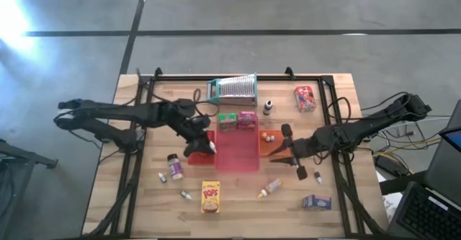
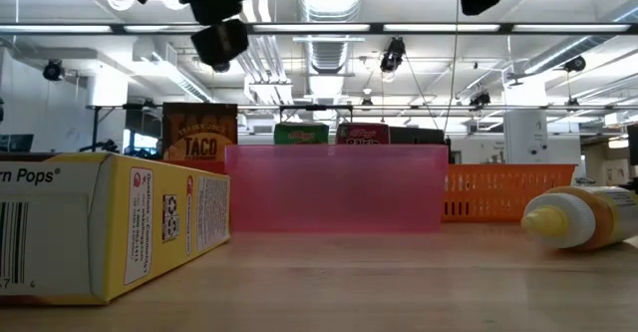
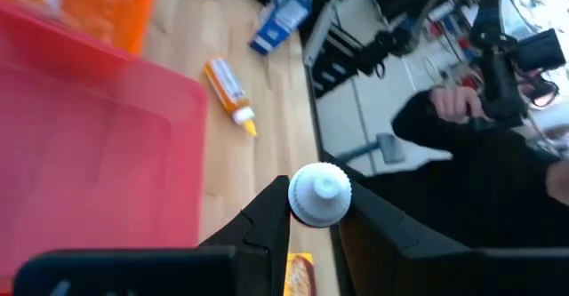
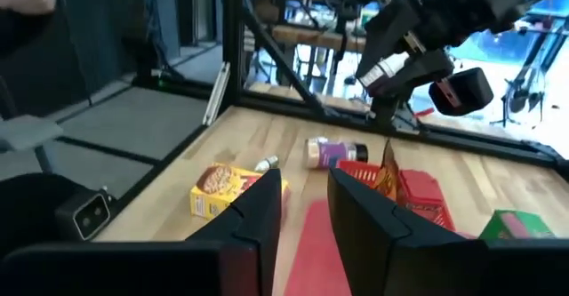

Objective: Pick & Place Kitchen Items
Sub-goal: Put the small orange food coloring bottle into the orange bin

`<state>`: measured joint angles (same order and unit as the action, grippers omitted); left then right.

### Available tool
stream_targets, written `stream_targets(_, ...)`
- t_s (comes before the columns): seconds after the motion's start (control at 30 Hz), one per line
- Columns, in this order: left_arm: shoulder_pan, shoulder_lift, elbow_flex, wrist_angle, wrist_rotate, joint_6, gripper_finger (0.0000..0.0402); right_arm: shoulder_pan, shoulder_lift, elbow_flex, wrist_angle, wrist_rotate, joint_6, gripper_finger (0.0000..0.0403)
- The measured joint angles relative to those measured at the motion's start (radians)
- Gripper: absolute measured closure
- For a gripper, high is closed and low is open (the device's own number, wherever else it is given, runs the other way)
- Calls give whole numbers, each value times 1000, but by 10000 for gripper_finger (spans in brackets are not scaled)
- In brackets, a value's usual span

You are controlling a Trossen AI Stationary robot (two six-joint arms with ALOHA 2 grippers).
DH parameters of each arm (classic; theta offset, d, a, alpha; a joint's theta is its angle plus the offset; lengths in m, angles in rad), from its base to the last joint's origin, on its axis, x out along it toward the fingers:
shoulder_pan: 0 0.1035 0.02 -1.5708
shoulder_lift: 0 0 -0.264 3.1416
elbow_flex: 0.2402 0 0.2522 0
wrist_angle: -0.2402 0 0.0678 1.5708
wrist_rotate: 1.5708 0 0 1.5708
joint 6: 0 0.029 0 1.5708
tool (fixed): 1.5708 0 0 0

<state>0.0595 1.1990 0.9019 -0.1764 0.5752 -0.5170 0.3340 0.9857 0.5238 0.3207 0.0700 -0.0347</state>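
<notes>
Jaws of the left gripper [image 3: 318, 209] pinch a small white-capped bottle [image 3: 320, 192] above the red tray's [image 1: 238, 157] right edge. Right gripper [image 4: 305, 209] hangs by the orange tray [image 1: 268, 145], jaws apart, holding nothing.

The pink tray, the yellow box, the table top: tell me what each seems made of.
Pink tray: likely plastic, translucent, light glowing through its wall.
Yellow box: probably printed cardboard, matte, with sharp folded edges and a barcode.
Table top: looks like wood, pale with visible plank lines.
</notes>
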Motion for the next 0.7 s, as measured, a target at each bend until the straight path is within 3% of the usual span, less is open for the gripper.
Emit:
stream_targets(0.4, -25, 177, 94, -18, 83, 97, 312, 6, 266, 150, -15, -26, -113, 339)
stream_targets(0.7, -69, 233, 95, -34, 150, 81, 312, 6, 401, 321, -122, -26, -260, 301)
